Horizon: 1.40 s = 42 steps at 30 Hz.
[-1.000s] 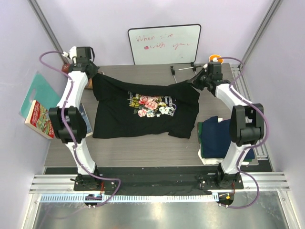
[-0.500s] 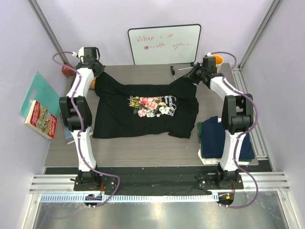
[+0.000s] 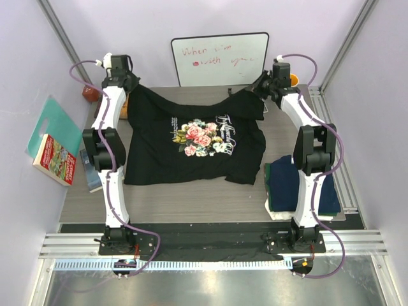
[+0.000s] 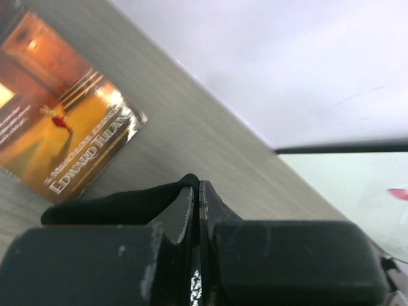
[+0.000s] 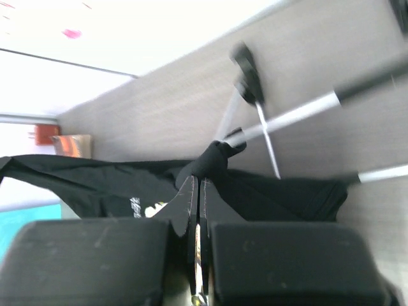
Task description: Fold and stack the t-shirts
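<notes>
A large black t-shirt [image 3: 191, 153] with a floral print and white script lies spread on the table, its far edge lifted. My left gripper [image 3: 129, 86] is shut on the shirt's far left corner [image 4: 127, 205], the cloth pinched at the fingertips. My right gripper [image 3: 260, 87] is shut on the far right corner [image 5: 213, 159], and black cloth [image 5: 95, 175] trails leftward from it. A folded navy t-shirt [image 3: 288, 185] sits on a stack at the right, with green and white edges [image 3: 270, 207] showing beneath.
A whiteboard [image 3: 220, 58] leans against the back wall, with a metal stand [image 5: 287, 111] on the table before it. Books [image 3: 54, 159] and a teal board [image 3: 51, 121] lie off the table's left edge. Another book [image 4: 57, 134] lies by the left arm. An orange object [image 3: 293, 80] sits behind the right arm.
Both grippers have moved toward the back of the table, pulling the shirt's far corners with them. The far edge sags between them.
</notes>
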Available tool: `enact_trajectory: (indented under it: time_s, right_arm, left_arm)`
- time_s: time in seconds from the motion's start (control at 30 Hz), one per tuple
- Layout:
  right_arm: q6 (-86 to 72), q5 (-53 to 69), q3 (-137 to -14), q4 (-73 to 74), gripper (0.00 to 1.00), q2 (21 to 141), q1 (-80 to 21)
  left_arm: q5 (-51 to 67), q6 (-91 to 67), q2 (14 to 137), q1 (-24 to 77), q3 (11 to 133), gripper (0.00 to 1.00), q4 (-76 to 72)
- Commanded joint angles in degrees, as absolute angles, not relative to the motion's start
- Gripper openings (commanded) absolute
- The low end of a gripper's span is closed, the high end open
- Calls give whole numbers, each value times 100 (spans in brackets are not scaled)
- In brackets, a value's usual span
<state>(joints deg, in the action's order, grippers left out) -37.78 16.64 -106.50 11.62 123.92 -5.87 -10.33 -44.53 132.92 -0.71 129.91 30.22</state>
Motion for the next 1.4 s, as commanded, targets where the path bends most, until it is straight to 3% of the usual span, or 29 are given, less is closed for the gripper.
enact_trajectory:
  time_s: [0.0,0.2,0.5,0.73,1.0,1.2,1.37]
  right_arm:
    - [-3647,1679,-11416,800,1,12436,-554]
    - [-3876,1837,-11681,361,1,12524,-554]
    - [-4069,2337,-10848,413,1,11954,-527]
    - [-4175,3005,-9836,527,1,10636,-527]
    - [-4290,3700,-8887,1194,1,8071,-545]
    - [-4192,3919,-8438,1722,1,6463,-536]
    - [-4482,4139,-8587,1933,1,5977,-536]
  left_arm:
    - [-1072,-4430,13323,-105,13569,0,2672]
    - [-923,-4377,13491,-176,13931,0,2996]
    - [-931,-4272,12218,-220,12833,0,3225]
    - [-810,-4209,10935,-535,12157,0,3375]
    - [-931,-4298,8740,-958,11208,0,3463]
    - [-1116,-4368,7779,-756,10627,0,3472]
    - [-1081,-4588,7243,-457,10091,0,3498]
